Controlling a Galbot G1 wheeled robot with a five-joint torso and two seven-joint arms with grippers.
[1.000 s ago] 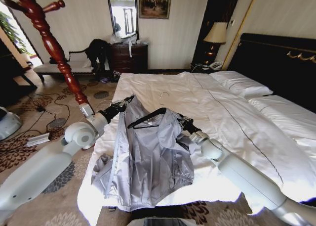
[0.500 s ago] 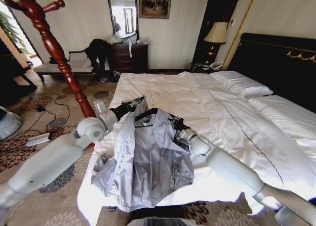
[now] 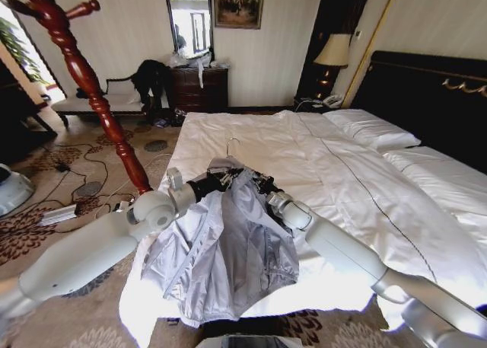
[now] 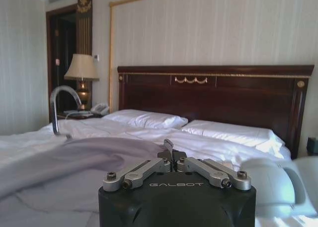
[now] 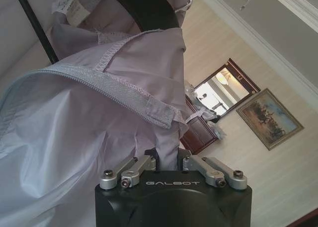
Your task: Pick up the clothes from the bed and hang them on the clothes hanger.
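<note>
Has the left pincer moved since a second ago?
Yes. The left pincer has swung rightward, away from the red wooden post, toward the right pincer.

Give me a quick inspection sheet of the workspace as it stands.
Surface: bed, white duvet, pillows by the dark headboard.
Job's things: grey jacket draped over the bed's near edge, collar lifted; hanger hook pokes up above the collar.
Clutter: black garment heap on a bench.
Grippers: left gripper and right gripper both shut on the jacket's collar.
Cables: loose cords on carpet.
Surroundings: wooden coat stand, lamp, mirror.
</note>
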